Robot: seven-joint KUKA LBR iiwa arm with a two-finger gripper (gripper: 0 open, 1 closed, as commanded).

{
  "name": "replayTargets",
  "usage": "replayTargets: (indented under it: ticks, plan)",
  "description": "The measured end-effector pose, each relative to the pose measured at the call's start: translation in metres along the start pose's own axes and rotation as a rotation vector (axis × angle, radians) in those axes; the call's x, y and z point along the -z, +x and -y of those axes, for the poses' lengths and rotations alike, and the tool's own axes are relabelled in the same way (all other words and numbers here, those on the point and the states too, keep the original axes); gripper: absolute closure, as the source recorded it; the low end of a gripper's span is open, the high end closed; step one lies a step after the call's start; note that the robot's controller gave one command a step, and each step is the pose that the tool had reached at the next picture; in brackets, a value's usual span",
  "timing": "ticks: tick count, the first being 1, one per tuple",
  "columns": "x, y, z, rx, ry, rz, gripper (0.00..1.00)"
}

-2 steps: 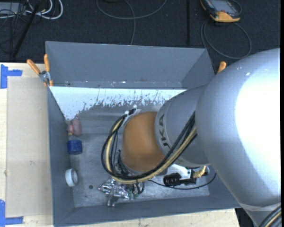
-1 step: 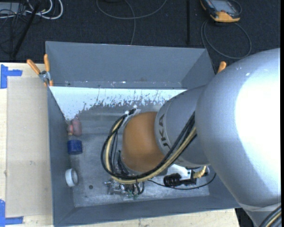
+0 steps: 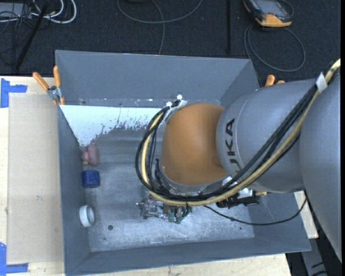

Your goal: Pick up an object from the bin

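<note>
Three small things lie by the bin's (image 3: 161, 79) 9 o'clock wall: a pink lump (image 3: 91, 153), a blue cap (image 3: 90, 179) and, toward 7 o'clock, a white cap (image 3: 86, 215). My arm (image 3: 287, 137) enters from 3 o'clock and bends steeply down, its orange cover (image 3: 190, 142) facing up. My gripper (image 3: 164, 210) sits low near 6 o'clock, well apart from all three. I cannot tell whether it is wide or narrow.

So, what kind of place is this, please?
Probably a robotics lab or test cell: a large grey robot arm reaches into a grey metal bin holding a few small things, such as a blue cap, and loose cables lie on the dark floor behind.
</note>
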State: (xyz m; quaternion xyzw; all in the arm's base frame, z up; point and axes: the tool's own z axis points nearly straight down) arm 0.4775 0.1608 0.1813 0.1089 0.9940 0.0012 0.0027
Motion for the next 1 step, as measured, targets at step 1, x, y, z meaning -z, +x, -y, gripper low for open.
replayTargets:
  ticks: [1]
  plan:
    - [0.0171,-0.0010,0.0006,0.001,0.003,-0.004,1.00]
